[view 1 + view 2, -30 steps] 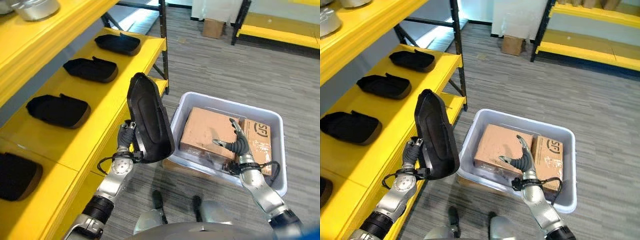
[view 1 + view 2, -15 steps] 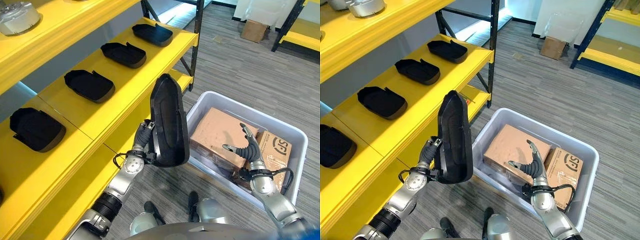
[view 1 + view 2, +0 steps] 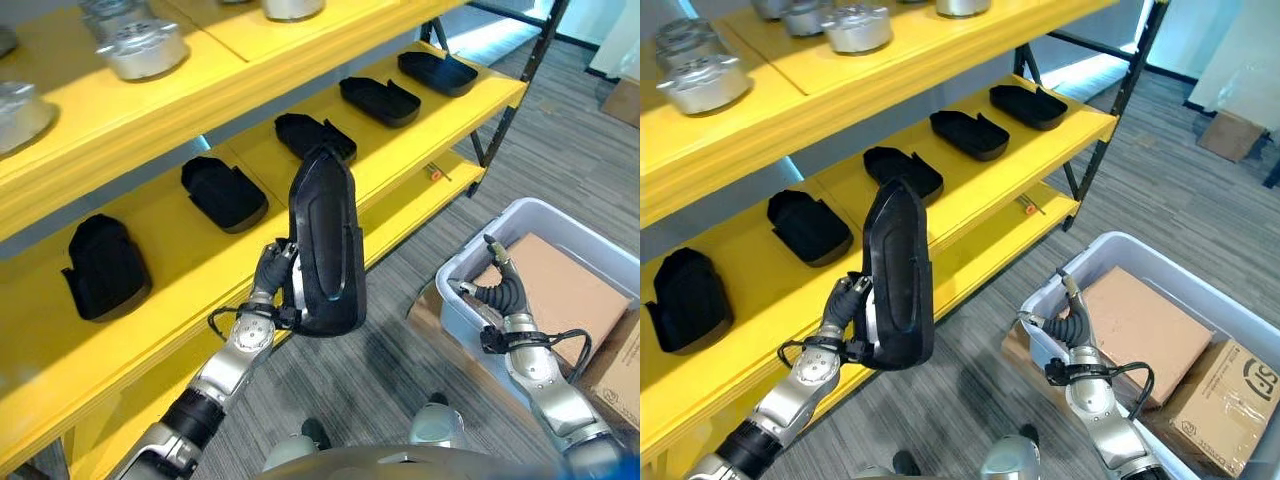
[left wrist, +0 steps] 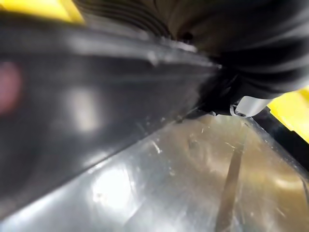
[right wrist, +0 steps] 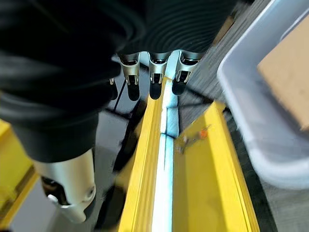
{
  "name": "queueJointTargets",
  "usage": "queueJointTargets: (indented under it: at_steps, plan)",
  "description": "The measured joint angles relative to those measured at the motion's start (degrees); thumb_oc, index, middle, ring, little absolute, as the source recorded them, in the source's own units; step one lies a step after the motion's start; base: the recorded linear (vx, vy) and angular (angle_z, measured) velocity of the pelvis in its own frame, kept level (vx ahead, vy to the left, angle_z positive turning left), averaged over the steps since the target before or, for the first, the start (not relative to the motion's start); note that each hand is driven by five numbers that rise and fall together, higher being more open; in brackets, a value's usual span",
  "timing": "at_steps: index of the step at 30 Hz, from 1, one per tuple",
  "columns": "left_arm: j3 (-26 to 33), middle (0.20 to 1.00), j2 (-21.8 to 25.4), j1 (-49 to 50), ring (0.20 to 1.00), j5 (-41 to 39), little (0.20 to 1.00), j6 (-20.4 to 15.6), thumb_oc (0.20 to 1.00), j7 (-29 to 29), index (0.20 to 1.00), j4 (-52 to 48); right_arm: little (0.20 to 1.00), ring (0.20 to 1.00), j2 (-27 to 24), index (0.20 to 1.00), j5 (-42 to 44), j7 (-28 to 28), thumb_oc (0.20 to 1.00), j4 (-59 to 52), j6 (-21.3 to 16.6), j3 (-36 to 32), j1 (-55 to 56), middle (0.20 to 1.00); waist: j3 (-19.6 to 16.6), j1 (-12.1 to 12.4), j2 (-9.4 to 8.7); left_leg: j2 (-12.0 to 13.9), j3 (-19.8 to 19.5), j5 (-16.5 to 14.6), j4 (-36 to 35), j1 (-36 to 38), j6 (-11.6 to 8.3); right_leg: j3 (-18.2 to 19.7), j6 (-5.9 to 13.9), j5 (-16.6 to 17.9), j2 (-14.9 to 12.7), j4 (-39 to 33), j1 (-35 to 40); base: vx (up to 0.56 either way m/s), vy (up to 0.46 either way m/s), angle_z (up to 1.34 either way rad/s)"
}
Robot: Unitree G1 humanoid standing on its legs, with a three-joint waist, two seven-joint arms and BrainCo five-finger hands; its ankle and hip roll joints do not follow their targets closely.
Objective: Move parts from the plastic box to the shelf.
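Observation:
My left hand [image 3: 268,292] is shut on a long black moulded part [image 3: 325,240] and holds it upright in front of the yellow shelf's [image 3: 190,270] middle level. Up close in the left wrist view, the same black part [image 4: 72,111] lies against the palm. Several similar black parts [image 3: 222,190] lie in a row on that level. The grey plastic box [image 3: 470,275] stands on the floor at the right, with cardboard boxes [image 3: 555,285] inside. My right hand [image 3: 500,295] hovers at the box's near corner, fingers [image 5: 154,77] relaxed and holding nothing.
Metal castings [image 3: 140,45] sit on the shelf's upper level. A small orange-tipped tool [image 3: 432,173] lies on the lowest level. A black shelf post [image 3: 510,110] stands at the shelf's far end. Grey floor lies between the shelf and the box.
The camera has swung left toward the shelf. My left hand has kept the black part upright and now holds it in front of the middle level. The right hand stays open by the box.

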Motion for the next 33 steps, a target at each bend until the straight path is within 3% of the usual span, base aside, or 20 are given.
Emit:
queueJointTargets:
  at_steps: [6, 11, 17, 20, 22, 24, 25, 26, 28, 30, 31, 32, 33]
  plan:
    - [1.78, 0.200, 0.74, 4.45, 0.200, 2.52, 0.200, -0.37, 0.200, -1.32, 0.200, -0.68, 1.000, 1.000, 1.83, 1.000, -0.25, 0.56, 1.000, -0.16, 0.95, 3.39, -1.34, 1.000, -0.13, 3.31, -1.69, 0.02, -3.19, 1.12, 1.18, -3.68, 0.64, -1.85, 1.06, 2.31, 0.26, -1.60, 0.08, -0.10, 0.176, 0.29]
    - [2.27, 0.200, 0.97, 6.85, 0.200, 4.46, 0.200, -1.03, 0.200, -2.72, 0.200, -1.52, 1.000, 1.000, 1.56, 1.000, -0.44, 2.41, 1.000, -2.36, 1.26, 4.87, -3.23, 1.000, 1.46, 5.85, -1.88, -0.17, -4.66, 1.82, 0.42, -4.16, 0.91, -3.53, -0.10, 3.87, 0.28, -1.67, 0.24, -0.05, 0.161, 0.17]
    - [2.55, 0.200, 1.90, 5.90, 0.200, 4.58, 0.200, -3.57, 0.200, -2.88, 0.200, -1.47, 1.000, 1.000, 1.05, 1.000, -4.91, 2.59, 1.000, -2.36, 1.19, 7.31, -7.11, 1.000, 3.39, 7.49, -2.78, -0.59, -5.67, 1.58, 1.18, -5.98, 1.41, -6.35, 0.15, 4.14, -0.09, -3.42, 1.44, -0.05, 0.244, 0.19]
    - [2.82, 0.200, 1.70, 5.64, 0.200, 7.25, 0.200, -4.69, 0.200, -4.28, 0.200, -1.01, 1.000, 1.000, 0.84, 1.000, -7.27, 2.32, 1.000, -2.36, 1.05, 7.27, -7.28, 1.000, 4.28, 7.82, -2.01, -0.45, -6.09, -0.82, 3.67, -4.73, 2.68, -9.27, -0.96, 7.21, -2.06, 2.19, 1.26, 0.04, 0.238, 0.11]
    - [3.13, 0.200, 1.62, 5.80, 0.200, 8.34, 0.200, -4.80, 0.200, -4.61, 0.200, -1.18, 1.000, 1.000, 0.55, 1.000, -7.24, 2.40, 1.000, -2.38, 0.74, 7.28, -7.10, 1.000, 4.57, 7.55, -0.36, -0.81, -6.30, -0.27, -0.33, -1.31, 3.70, -8.97, 0.35, 10.25, -2.48, 5.92, -0.17, 0.10, 0.087, -0.12]
    - [4.46, 0.200, 1.71, 5.32, 0.200, 8.29, 0.200, -4.82, 0.200, -4.91, 0.200, -1.26, 1.000, 1.000, 0.22, 1.000, -7.21, 2.41, 1.000, -2.41, 0.50, 7.18, -6.44, 1.000, 4.59, 7.13, 0.80, -1.04, -7.68, 2.25, -5.10, 0.43, 4.43, -6.14, 2.75, 4.43, 2.54, 8.17, -1.94, 0.11, 0.057, 0.20]
    - [5.11, 0.200, 2.08, 4.81, 0.200, 8.20, 0.200, -4.81, 0.200, -4.94, 0.200, -1.28, 1.000, 1.000, 0.12, 1.000, -7.20, 2.42, 1.000, -2.40, 0.41, 7.02, -6.00, 1.000, 4.57, 6.44, 0.80, -1.83, -8.54, 3.64, -7.46, 1.15, 5.06, -5.24, 2.84, 2.21, 5.32, 8.02, -2.45, 0.15, 0.008, 0.47]
    - [5.82, 0.200, 2.11, 4.80, 0.200, 8.17, 0.200, -4.76, 0.200, -4.95, 0.200, -1.28, 1.000, 1.000, 0.11, 1.000, -7.21, 2.48, 1.000, -2.40, 0.34, 6.82, -6.00, 1.000, 4.21, 5.81, 0.02, -2.75, -8.94, 4.17, -8.79, 1.58, 5.26, -5.46, 2.02, 0.61, 7.32, 7.90, -2.78, 0.17, -0.019, 0.37]
    - [6.08, 0.200, 1.43, 5.17, 0.200, 8.18, 0.200, -4.45, 0.200, -5.04, 0.200, -1.26, 1.000, 1.000, -0.06, 1.000, -7.22, 2.54, 1.000, -2.34, -0.17, 5.54, -4.90, 1.000, 4.00, 5.37, 0.51, -3.52, -9.74, 4.07, -8.57, 2.11, 4.80, -5.51, -0.29, -2.34, 10.94, 7.43, -2.84, 0.11, -0.065, 0.29]
    - [5.60, 0.200, 0.32, 4.72, 0.200, 8.17, 0.200, -4.34, 0.200, -5.16, 0.200, -1.28, 1.000, 1.000, -1.87, 1.000, -7.22, 2.47, 1.000, -2.36, -0.43, 5.04, -2.92, 1.000, 3.46, 3.45, 1.52, -3.57, -13.79, 4.58, -8.55, 2.02, 5.15, 0.63, -3.55, -4.49, 17.07, 3.97, -2.69, 0.10, -0.062, 0.85]
    - [4.93, 0.200, -0.03, 4.28, 0.200, 8.17, 0.200, -4.35, 0.200, -5.36, 0.200, -1.33, 1.000, 1.000, -2.67, 1.000, -7.22, 2.36, 1.000, -2.31, -0.47, 4.49, -1.88, 1.000, 2.99, 2.27, 1.30, -4.29, -15.83, 4.52, -8.61, 1.98, 5.17, 4.76, -4.26, -3.76, 19.28, 0.13, -2.47, 0.12, -0.081, 1.17]
    - [3.85, 0.200, -0.46, 4.03, 0.200, 8.19, 0.200, -4.33, 0.200, -5.40, 0.200, -1.07, 1.000, 1.000, -3.04, 1.000, -7.23, 2.28, 1.000, -1.97, -0.53, 3.72, -1.07, 1.000, 2.04, 1.15, 0.86, -5.49, -17.71, 4.37, -8.67, 2.06, 5.06, 8.27, -6.83, -1.46, 19.71, -2.47, -1.51, 0.09, -0.107, 1.02]
    - [2.65, 0.200, -1.25, 4.35, 0.200, 8.18, 0.200, -4.12, 0.200, -5.44, 0.200, -1.01, 1.000, 1.000, -3.24, 1.000, -7.20, 2.18, 1.000, -0.97, -0.52, 3.21, -0.76, 1.000, 0.84, 1.05, 1.57, -5.54, -18.36, 4.13, -8.83, 1.83, 4.52, 8.15, -8.04, -0.51, 20.13, -4.87, 0.17, 0.11, -0.141, 0.61]
